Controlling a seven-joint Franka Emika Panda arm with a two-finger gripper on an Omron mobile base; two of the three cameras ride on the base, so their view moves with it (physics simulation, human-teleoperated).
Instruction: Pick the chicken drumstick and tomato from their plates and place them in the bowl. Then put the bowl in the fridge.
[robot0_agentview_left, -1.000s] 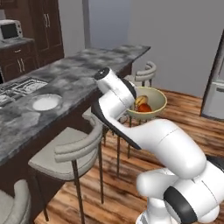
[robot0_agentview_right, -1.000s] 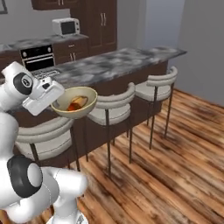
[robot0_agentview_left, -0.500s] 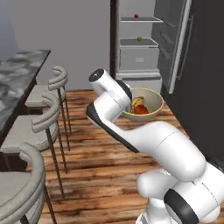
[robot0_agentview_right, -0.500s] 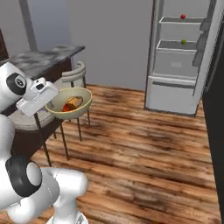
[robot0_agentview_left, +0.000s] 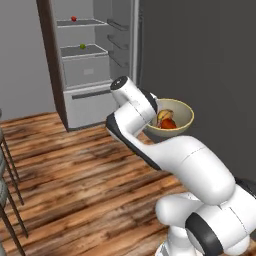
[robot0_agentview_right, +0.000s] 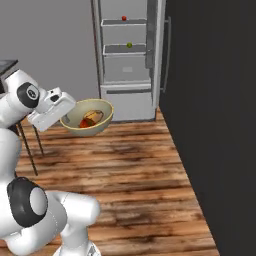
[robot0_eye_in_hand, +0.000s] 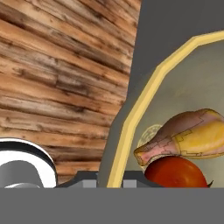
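bowl (robot0_agentview_left: 176, 120) sat above floor (robot0_agentview_left: 75, 170), before fridge (robot0_agentview_left: 90, 65) | drumstick (robot0_eye_in_hand: 188, 138) and tomato (robot0_eye_in_hand: 177, 174) lay in bowl, drumstick resting on tomato | two balls sat on separate fridge shelves

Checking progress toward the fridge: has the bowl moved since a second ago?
Yes. The bowl has come toward the open fridge, which was partly in view then and now stands just beyond it; the base carried it there.

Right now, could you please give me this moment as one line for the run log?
stage: carry to fridge | pincer: shut on bowl rim | bowl: chicken drumstick and tomato inside, held above floor | fridge: open
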